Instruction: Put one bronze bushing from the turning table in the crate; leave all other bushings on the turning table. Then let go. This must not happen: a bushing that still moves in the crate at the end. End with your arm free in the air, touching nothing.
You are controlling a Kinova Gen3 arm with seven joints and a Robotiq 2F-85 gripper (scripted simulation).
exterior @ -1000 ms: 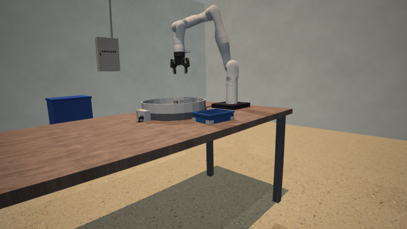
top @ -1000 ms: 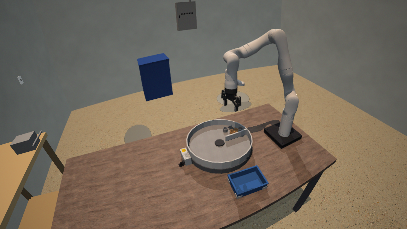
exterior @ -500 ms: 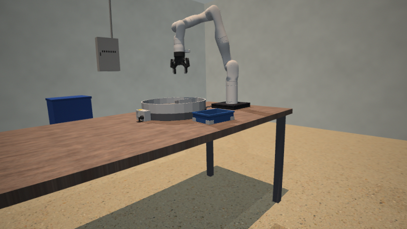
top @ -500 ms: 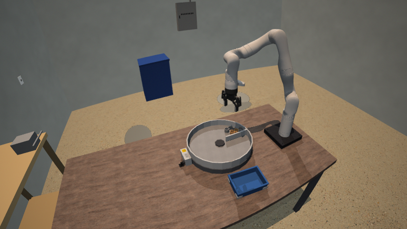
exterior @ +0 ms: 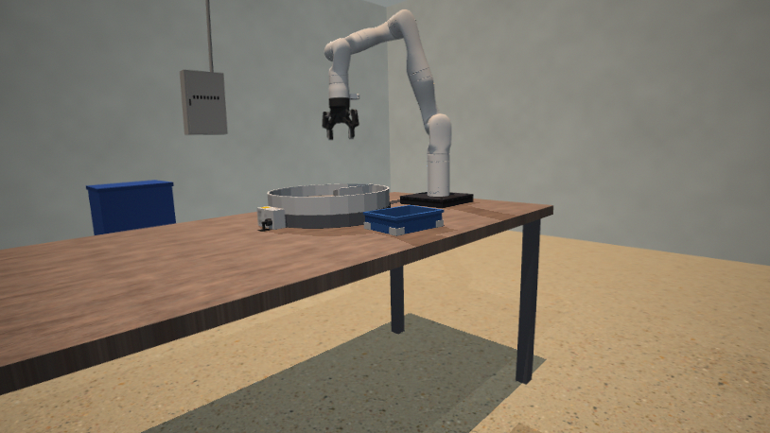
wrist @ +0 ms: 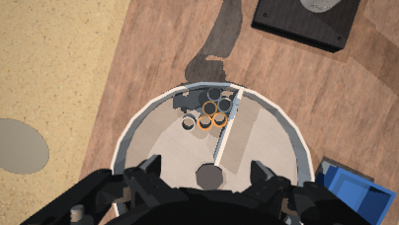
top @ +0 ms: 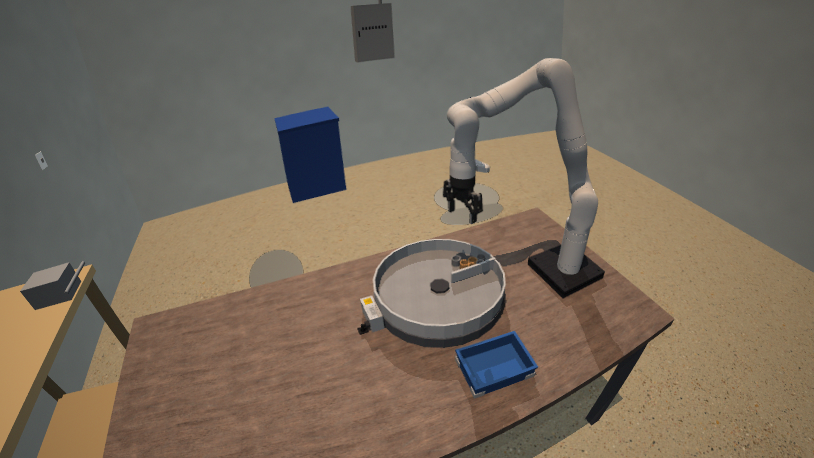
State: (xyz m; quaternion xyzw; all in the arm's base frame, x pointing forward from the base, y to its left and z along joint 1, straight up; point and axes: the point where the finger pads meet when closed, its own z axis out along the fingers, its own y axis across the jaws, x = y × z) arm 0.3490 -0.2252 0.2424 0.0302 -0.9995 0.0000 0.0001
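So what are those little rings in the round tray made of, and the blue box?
Three rings look like bronze: orange-brown, dull shine. The others look like grey steel, or maybe plastic. The box seems to be moulded plastic: flat, even blue with pale corner feet. The tray looks like painted grey metal.

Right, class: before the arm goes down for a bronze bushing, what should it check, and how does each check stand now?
1. Gripper open and holding nothing: ok.
2. Bronze bushings in sight: ok; three orange rings cluster with grey bushings against the divider.
3. Gripper directly above the cluster: not ok; it hangs high, nearer the hub.
4. Room for the fingers around one bronze bushing: not ok; the rings touch one another.
5. Crate open and free to receive: ok.
6. Turning table at rest: cannot tell.
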